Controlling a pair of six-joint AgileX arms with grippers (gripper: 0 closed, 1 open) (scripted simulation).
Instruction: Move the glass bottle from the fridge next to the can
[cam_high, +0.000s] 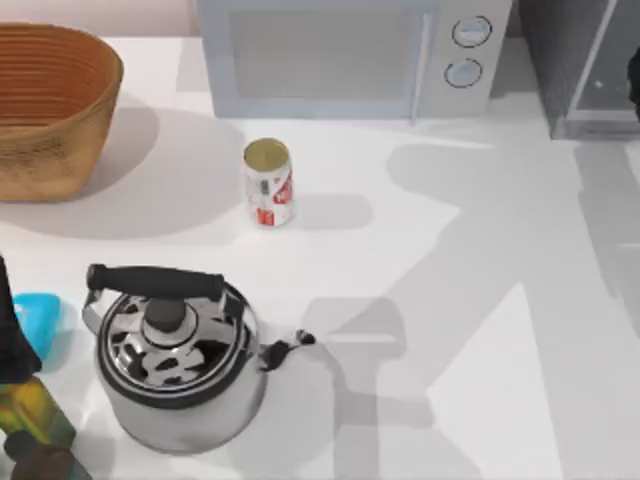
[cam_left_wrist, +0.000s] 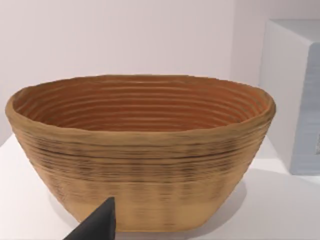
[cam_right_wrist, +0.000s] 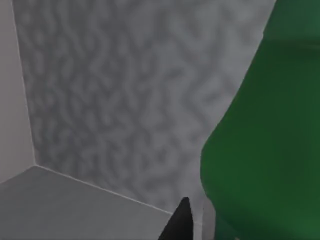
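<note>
Green glass bottle (cam_right_wrist: 265, 140) sits right against the right pincer's fingertip (cam_right_wrist: 181, 220), inside the fridge (cam_right_wrist: 115, 100) by its mottled grey wall; grip state can't tell. Left pincer's fingertip (cam_left_wrist: 100, 222) faces the wicker basket (cam_left_wrist: 140, 150). Can (cam_high: 267, 182) stands mid-tabletop (cam_high: 450, 300), before the microwave (cam_high: 350, 55).

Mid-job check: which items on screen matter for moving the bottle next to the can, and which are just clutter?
In the job:
- glass bottle, green, close in the right wrist view
- fridge, top view's right rear
- can, mid-table before the microwave

Lying about:
- microwave
- wicker basket
- kettle
- dark olive bottle
- blue object
</note>
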